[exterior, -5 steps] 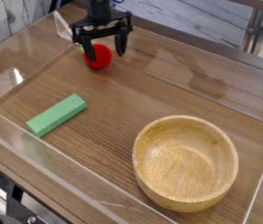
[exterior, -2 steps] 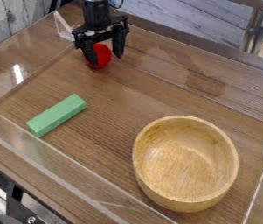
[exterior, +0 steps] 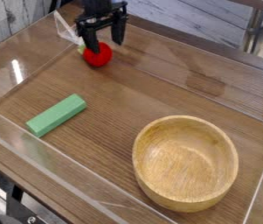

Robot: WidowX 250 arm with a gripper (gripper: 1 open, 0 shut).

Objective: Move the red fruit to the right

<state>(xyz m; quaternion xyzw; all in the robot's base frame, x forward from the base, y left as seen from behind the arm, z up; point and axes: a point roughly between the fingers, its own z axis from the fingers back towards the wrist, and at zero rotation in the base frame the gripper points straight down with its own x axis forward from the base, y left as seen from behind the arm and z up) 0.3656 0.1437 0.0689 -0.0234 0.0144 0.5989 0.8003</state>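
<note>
The red fruit (exterior: pixel 96 57) is small, round and bright red, and it rests on the wooden table at the far left, near the back edge. My gripper (exterior: pixel 103 45) points straight down just over and slightly behind it, open. Its two black fingers (exterior: pixel 86 42) stand wide apart with nothing gripped between them. The left finger's tip comes down close to the fruit's top; I cannot tell whether it touches.
A green rectangular block (exterior: pixel 57 115) lies at the left front. A large wooden bowl (exterior: pixel 186 163) sits at the right front. Low clear walls (exterior: pixel 17 79) ring the table. Bare wood stretches to the right of the fruit.
The gripper has risen, so the fingers stand higher, and the fruit shows more fully below them. The fruit has stayed in place.
</note>
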